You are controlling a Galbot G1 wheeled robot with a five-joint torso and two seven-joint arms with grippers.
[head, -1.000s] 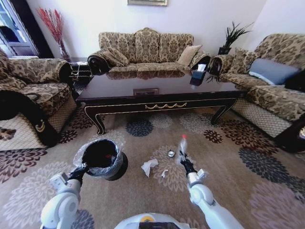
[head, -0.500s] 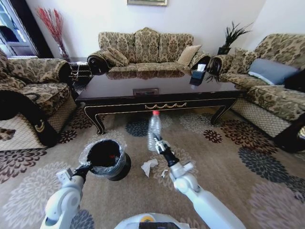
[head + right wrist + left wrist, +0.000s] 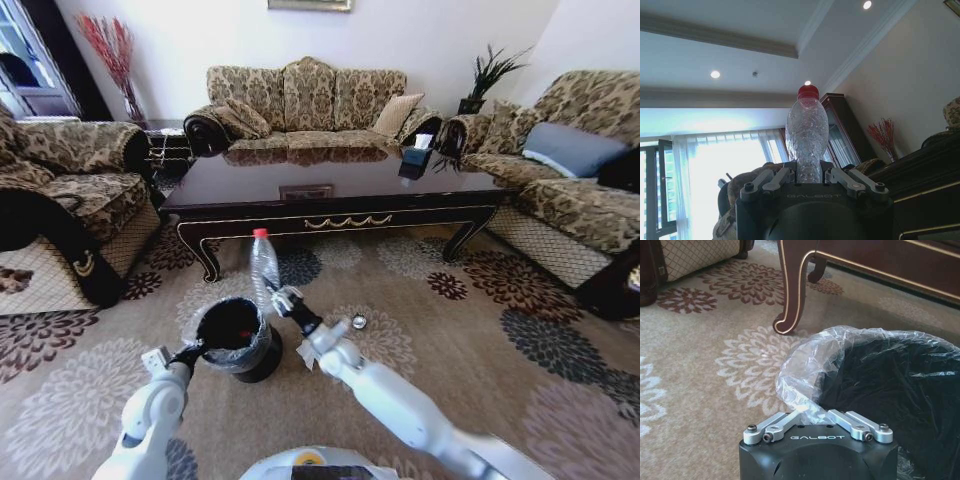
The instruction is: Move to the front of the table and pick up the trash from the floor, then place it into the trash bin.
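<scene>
My right gripper [image 3: 279,297] is shut on the base of a clear crumpled plastic bottle [image 3: 265,264] with a red cap, held upright just above the far right rim of the black trash bin [image 3: 236,337]. The right wrist view has the bottle [image 3: 807,135] standing between the shut fingers of that gripper [image 3: 807,176]. My left gripper [image 3: 194,351] grips the bin's clear liner at its near left rim; in the left wrist view the gripper [image 3: 812,415] pinches the crinkled plastic beside the bin [image 3: 890,385]. A white tissue [image 3: 301,358] peeks out beside my right arm, and a small shiny round piece [image 3: 359,322] lies on the floor [image 3: 480,340].
The long dark table [image 3: 340,185] stands just beyond the bin, its curved leg [image 3: 790,295] close to the liner. Patterned sofas ring the carpet on the left [image 3: 60,200], back [image 3: 305,100] and right [image 3: 580,170]. A tissue box [image 3: 415,160] sits on the table.
My right arm has swung left with the bottle, from the carpet at the right to above the bin's rim. The left gripper and the bin have shifted slightly right.
</scene>
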